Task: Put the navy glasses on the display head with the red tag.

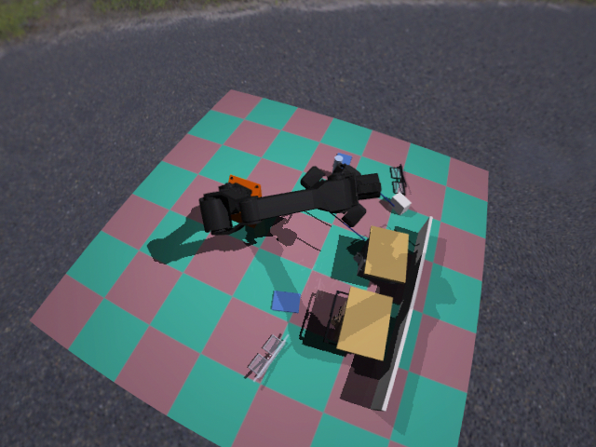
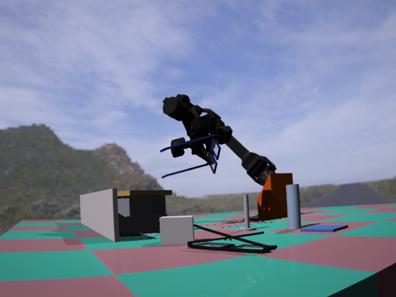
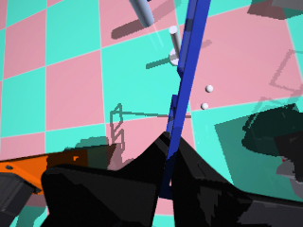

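Observation:
My gripper [image 1: 372, 188] [image 2: 206, 153] [image 3: 169, 137] is shut on the front frame of the navy glasses [image 1: 356, 233] [image 2: 192, 140] [image 3: 189, 61]. It holds them high in the air with both temples open and pointing toward the heads. Two dark display heads with tan tops [image 1: 387, 252] [image 1: 365, 322] stand against a white wall [image 1: 409, 312] [image 2: 99, 212]. In the exterior view they line up as one block [image 2: 143, 211]. The gripper hangs above and short of the nearer head. In the wrist view a dark head [image 3: 284, 142] shows at the right edge with a small red patch.
Black glasses [image 1: 398, 178] [image 2: 230, 244] and a white box [image 1: 400, 203] [image 2: 176, 229] lie near the wall's end. A grey cylinder [image 2: 292, 206] [image 3: 142, 11], a thin post [image 2: 246, 211] [image 3: 175, 44], a blue pad [image 1: 286, 301] [image 2: 323, 228] and clear glasses [image 1: 264, 359] are on the checkered floor.

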`<state>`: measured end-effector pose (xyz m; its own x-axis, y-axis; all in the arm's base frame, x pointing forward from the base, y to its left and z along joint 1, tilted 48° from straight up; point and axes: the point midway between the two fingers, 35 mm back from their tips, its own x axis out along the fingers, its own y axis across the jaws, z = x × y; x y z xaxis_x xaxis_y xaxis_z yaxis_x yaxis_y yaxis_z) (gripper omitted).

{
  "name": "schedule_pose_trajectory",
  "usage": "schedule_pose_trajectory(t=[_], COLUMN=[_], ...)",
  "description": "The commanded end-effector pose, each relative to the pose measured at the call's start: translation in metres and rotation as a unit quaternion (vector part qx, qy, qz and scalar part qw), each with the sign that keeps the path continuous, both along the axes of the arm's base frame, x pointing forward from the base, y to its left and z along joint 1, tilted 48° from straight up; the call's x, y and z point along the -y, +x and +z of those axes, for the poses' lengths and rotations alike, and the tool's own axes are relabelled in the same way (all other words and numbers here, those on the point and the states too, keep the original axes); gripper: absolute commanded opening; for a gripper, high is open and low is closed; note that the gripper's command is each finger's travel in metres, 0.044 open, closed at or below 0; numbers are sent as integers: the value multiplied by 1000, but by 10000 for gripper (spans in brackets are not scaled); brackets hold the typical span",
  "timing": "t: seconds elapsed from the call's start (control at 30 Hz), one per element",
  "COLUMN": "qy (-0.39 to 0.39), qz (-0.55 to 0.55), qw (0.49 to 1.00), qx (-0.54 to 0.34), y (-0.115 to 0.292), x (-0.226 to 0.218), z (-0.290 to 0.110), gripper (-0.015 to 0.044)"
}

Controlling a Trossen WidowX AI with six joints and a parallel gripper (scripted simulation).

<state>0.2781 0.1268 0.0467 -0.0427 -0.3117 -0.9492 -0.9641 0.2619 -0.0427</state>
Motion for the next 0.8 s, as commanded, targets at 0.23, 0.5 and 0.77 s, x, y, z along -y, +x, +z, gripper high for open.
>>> schedule_pose_trajectory(t=[0.23, 0.5, 0.77], qy=[63, 89, 97], qz=[95, 165, 238], qw=[993, 982, 965], qx=[5, 28, 58], y=[7, 5, -4], x=[43, 73, 102], z=[50, 83, 114], gripper=[0, 0, 0])
